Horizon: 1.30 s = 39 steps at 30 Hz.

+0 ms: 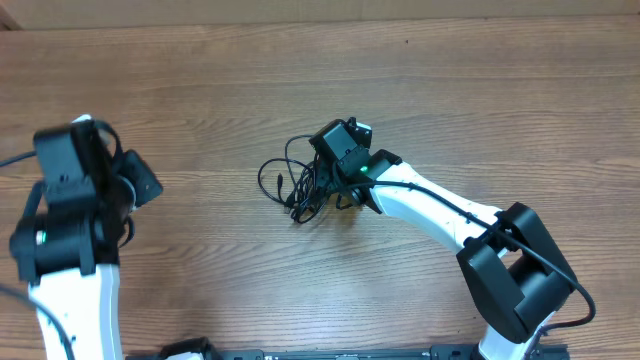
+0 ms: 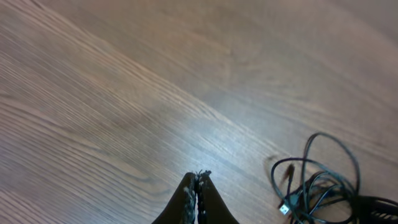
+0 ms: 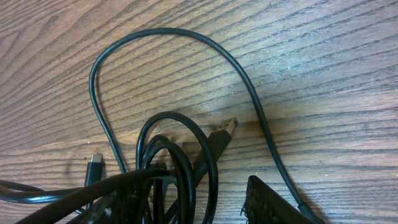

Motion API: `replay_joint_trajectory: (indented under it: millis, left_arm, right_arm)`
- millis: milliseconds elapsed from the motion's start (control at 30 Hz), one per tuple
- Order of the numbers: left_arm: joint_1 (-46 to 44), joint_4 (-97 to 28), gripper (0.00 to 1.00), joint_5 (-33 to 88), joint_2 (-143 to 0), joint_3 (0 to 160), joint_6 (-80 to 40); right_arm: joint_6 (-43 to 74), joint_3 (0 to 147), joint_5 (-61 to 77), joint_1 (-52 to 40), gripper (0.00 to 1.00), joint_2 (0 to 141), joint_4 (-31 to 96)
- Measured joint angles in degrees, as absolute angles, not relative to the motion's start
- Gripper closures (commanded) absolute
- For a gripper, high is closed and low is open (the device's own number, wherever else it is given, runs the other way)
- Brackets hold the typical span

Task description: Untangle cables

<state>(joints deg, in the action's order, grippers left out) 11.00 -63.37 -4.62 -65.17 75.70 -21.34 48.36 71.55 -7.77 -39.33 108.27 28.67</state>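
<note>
The cables (image 1: 292,185) lie in one loose bunch near the middle of the wooden surface (image 1: 200,80), just under the tip of the right arm. The right wrist view shows thin black cords coiled in several overlapping loops. One wide loop (image 3: 168,31) arcs out on its own. A flat metal plug (image 3: 227,127) pokes from the coil, and a smaller plug (image 3: 94,165) lies to one side.

The cords look light, limp and fairly smooth. A pull on one strand would likely drag the whole bunch across the surface unless something pins the rest. The plug ends are the stiffest parts and the easiest to pinch. The free outer loop is the clearest strand to lift, since nothing crosses it.

The right gripper (image 3: 186,196) stands over the coil with its jaws part-way apart and the loops between them. A gap shows beside the ribbed pad (image 3: 267,199), so no firm grip seems made. The left gripper (image 2: 198,185) hangs well apart from the bunch, its jaws pressed together on nothing.

Much is hard to read. In the overhead view the right gripper covers part of the tangle. The right wrist view is cut off at the bottom, so the other finger is dark and half lost behind cords. How many separate cables there are, and which strand passes over which inside the coil, cannot be told.
</note>
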Motion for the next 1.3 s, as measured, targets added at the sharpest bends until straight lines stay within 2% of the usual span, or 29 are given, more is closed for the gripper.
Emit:
replay_joint_trajectory:
  millis: [33, 67, 167, 200, 367, 633, 767, 967, 1233, 1300]
  left_arm:
    - [11.0, -63.48, 0.96, -3.79, -66.54, 75.7, -21.34]
    - [11.0, -63.68, 0.9, -2.07, -68.38, 75.7, -21.23]
    - [10.98, -63.9, 0.58, 4.34, -72.73, 75.7, -19.0]
    - [10.98, -63.88, 0.51, 6.52, -73.87, 75.7, -18.35]
    - [10.33, -63.9, 0.32, 20.49, -82.21, 75.7, -11.55]
    - [5.45, -61.34, 0.29, 27.66, -93.3, 75.7, -13.45]
    - [2.46, -57.39, 0.3, 28.56, -98.0, 75.7, -20.71]
    - [-3.2, -50.46, 0.32, 29.17, -103.61, 75.7, -37.67]
    - [-8.05, -43.13, 0.37, 28.84, -108.4, 75.7, -51.62]
    - [-8.78, -41.95, 0.42, 28.25, -109.47, 75.72, -53.8]
  right_arm:
    - [48.34, 71.55, -7.75, -39.33, 0.48, 108.27, 28.67]
    - [48.36, 71.55, -7.77, -39.33, 0.49, 108.27, 28.71]
    - [48.34, 71.55, -7.77, -39.33, 0.49, 108.27, 28.73]
    - [48.36, 71.55, -7.75, -39.33, 0.49, 108.27, 28.69]
    - [48.36, 71.55, -7.77, -39.33, 0.49, 108.27, 28.67]
    - [48.36, 71.55, -7.77, -39.33, 0.49, 108.27, 28.69]
    - [48.34, 71.55, -7.75, -39.33, 0.49, 108.27, 28.53]
    - [48.34, 71.55, -7.77, -39.33, 0.49, 108.27, 28.51]
    - [48.36, 71.55, -7.75, -39.31, 0.49, 108.27, 28.53]
    - [48.36, 71.55, -7.7, -39.33, 0.49, 108.27, 28.51]
